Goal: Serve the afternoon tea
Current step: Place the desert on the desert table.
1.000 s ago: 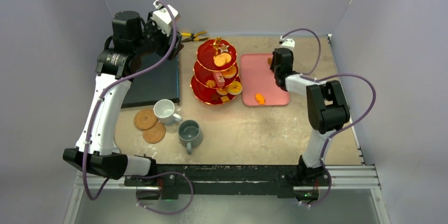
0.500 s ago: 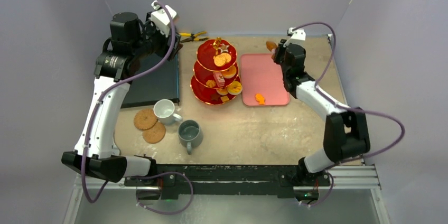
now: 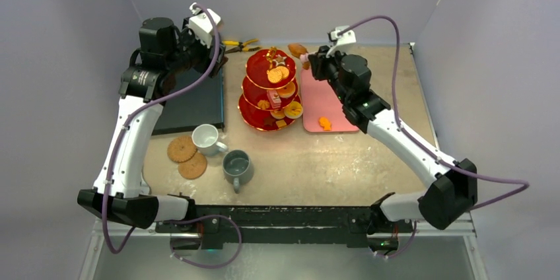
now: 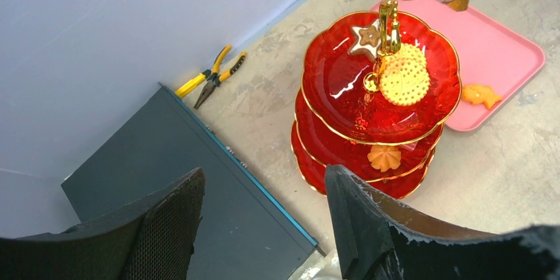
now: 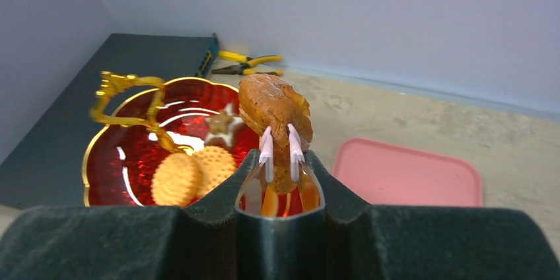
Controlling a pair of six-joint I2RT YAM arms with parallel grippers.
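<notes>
Right wrist view puts the right gripper in front of you, its two white-tipped fingers drawn narrow and pinching the lower end of a brown pastry. The pastry stands up above the tips, clear of any surface. Just past it you see the top tier of the red stand, carrying a star biscuit and two round orange biscuits beside the gold handle. The pink tray lies to the right.

From the top camera, the pastry hangs just beside the stand's top tier, on its far right side, over the tray's back corner. A fish-shaped biscuit rests on the tray's near end.

Your left gripper is spread wide and holds nothing, hovering over the dark slab to the left of the stand.
</notes>
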